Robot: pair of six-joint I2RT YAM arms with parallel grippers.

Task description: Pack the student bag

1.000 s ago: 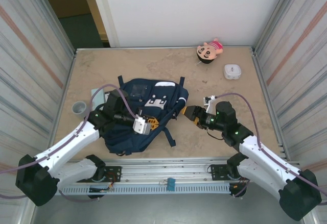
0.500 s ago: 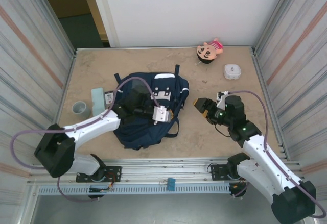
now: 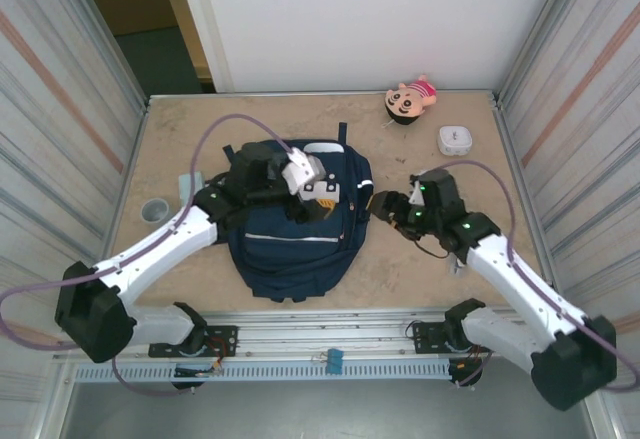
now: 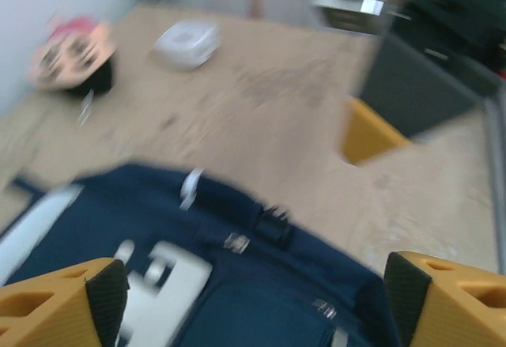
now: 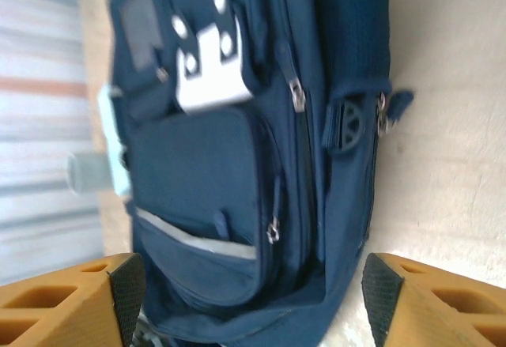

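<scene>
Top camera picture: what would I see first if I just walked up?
The big navy-blue backpack lying in the middle of the table grabs the eye, with the left pincer open over its top and the right pincer open at its right side. Next comes the pink cartoon doll at the far edge, right of centre.

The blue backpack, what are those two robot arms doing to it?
They are meant to pack the student bag, which lies flat in the middle of the table. The left pincer hangs open over the bag's top end, near its white patch, holding nothing. The right pincer is open too, beside the bag's right side. A doll, a small white box and a grey cup sit out on the table.
</scene>
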